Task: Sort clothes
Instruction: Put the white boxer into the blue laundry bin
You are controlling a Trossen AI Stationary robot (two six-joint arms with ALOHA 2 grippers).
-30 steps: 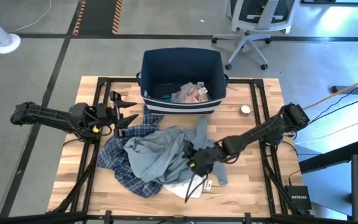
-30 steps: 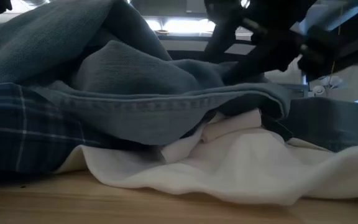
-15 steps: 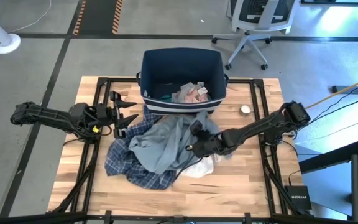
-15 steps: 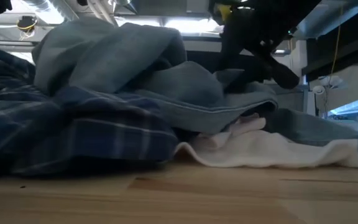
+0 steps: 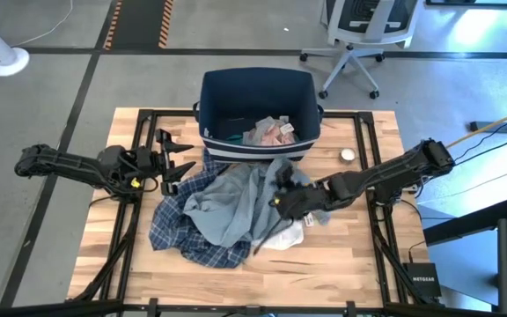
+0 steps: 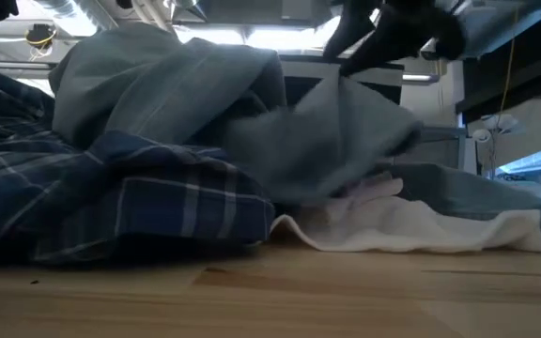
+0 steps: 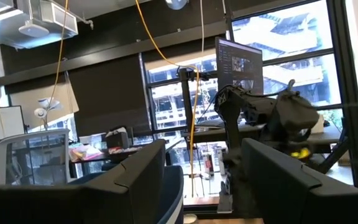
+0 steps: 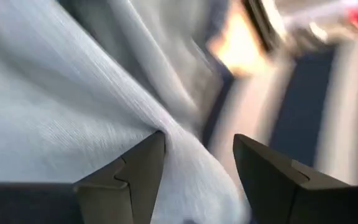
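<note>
Right claw (image 5: 280,199), near the middle of the overhead frame, has its fingers half open at a fold of the big grey-blue garment (image 5: 231,201), just below the navy bin (image 5: 256,92). Left claw (image 5: 177,155) hangs spread wide and empty at the left. Sorting looks barely begun: a few pink pieces (image 5: 269,132) lie in the bin, while the plaid shirt (image 5: 179,231) and a white piece (image 5: 285,236) sit heaped, crumpled and overlapping, on the table (image 5: 359,273).
</note>
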